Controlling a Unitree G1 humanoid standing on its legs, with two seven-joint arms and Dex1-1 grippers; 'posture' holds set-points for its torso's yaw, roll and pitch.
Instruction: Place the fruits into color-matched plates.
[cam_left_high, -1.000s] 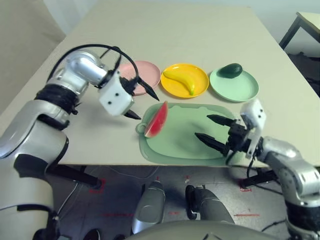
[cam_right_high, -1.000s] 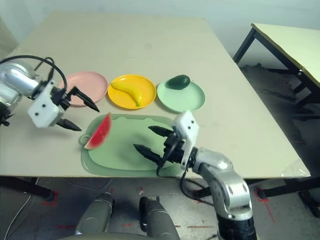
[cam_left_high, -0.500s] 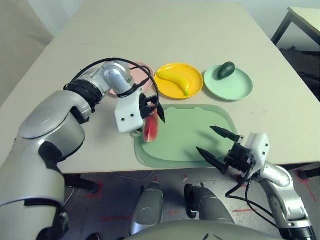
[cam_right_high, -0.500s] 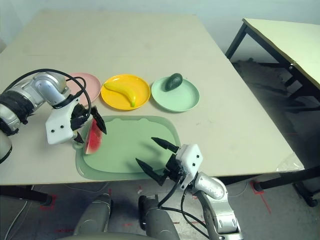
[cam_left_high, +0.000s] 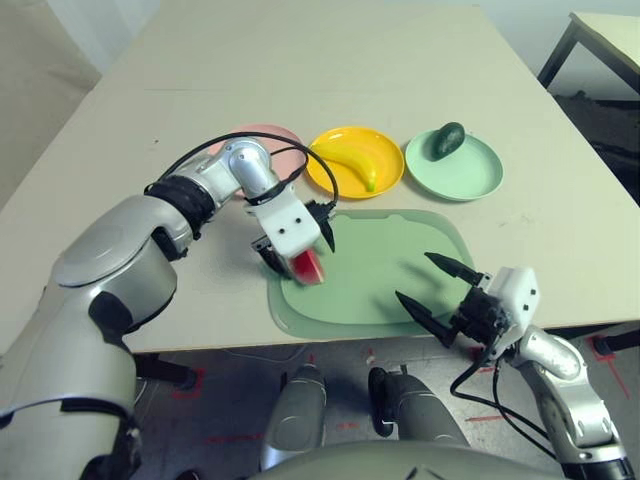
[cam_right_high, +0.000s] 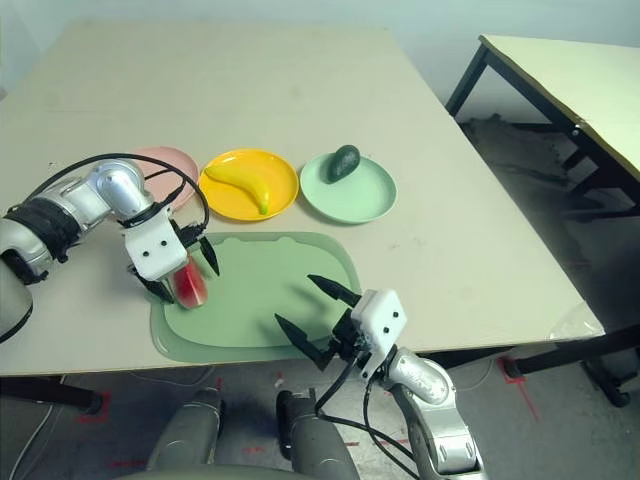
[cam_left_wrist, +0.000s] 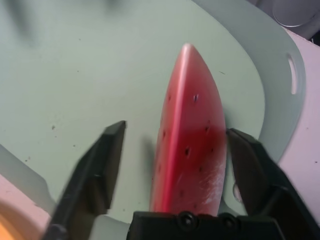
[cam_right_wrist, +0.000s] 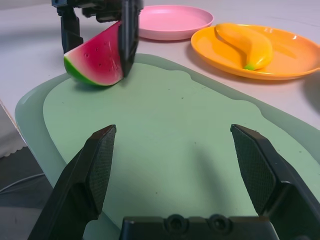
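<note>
Now the watermelon wedge (cam_left_wrist: 192, 145), at the cutting board's (cam_left_high: 390, 270) left end, is straddled by the open left claw (cam_left_high: 297, 250), not yet gripped, with the pink plate (cam_right_high: 172, 162) just beyond to the far left.

We note a beige table (cam_left_high: 330, 90) with a plain, bare far half. Near its front edge lies a pale green cutting board (cam_left_high: 385, 270), a rounded rectangle set flat, with a small slot handle (cam_left_wrist: 293, 81) at one end. We see a second table (cam_right_high: 580, 75) with dark legs well apart on the right side. Below the front edge, the grey floor (cam_left_high: 220, 400) carries red tape marks (cam_left_high: 190, 378)
</note>
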